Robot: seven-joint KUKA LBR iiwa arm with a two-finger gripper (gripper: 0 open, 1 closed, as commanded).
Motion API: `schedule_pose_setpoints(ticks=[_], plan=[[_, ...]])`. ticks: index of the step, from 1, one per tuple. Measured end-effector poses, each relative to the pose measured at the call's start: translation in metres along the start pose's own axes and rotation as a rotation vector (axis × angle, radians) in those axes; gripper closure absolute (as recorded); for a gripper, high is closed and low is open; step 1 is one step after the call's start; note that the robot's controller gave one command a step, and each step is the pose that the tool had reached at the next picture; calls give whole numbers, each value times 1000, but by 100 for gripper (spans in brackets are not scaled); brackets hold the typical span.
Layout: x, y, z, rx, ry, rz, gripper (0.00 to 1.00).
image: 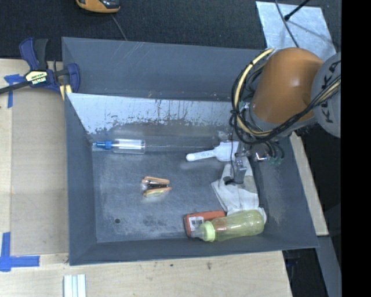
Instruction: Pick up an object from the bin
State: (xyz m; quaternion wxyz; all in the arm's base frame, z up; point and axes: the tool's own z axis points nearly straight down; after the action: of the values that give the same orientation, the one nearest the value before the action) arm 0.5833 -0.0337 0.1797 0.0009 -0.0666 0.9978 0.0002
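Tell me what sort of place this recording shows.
Probably a robotics lab's bin-picking test cell: a grey metal bin holds unrelated loose items, such as a clear syringe and a green bottle, and a cabled robot arm reaches in from the right.

Dark floor [185, 17] along top (finely speckled).

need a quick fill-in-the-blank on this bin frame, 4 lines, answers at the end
1. The clear tube by the bin's far wall has a ___ cap.
2. The red-orange box touches a yellow-green ___.
3. The crumpled wad next to the hand is ___ in colour.
4. In this view, the small tan thing lies to the ___ of the hand.

Answers: blue; bottle; white; left.
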Motion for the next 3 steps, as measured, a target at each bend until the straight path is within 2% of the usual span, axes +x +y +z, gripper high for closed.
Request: schedule_pose_setpoints(ticks=[1,2,3], plan=[[-14,0,28,1,-2,101,0],[-24,-25,51,0,-5,67,0],[-35,-36,77,2,-5,95,0]])
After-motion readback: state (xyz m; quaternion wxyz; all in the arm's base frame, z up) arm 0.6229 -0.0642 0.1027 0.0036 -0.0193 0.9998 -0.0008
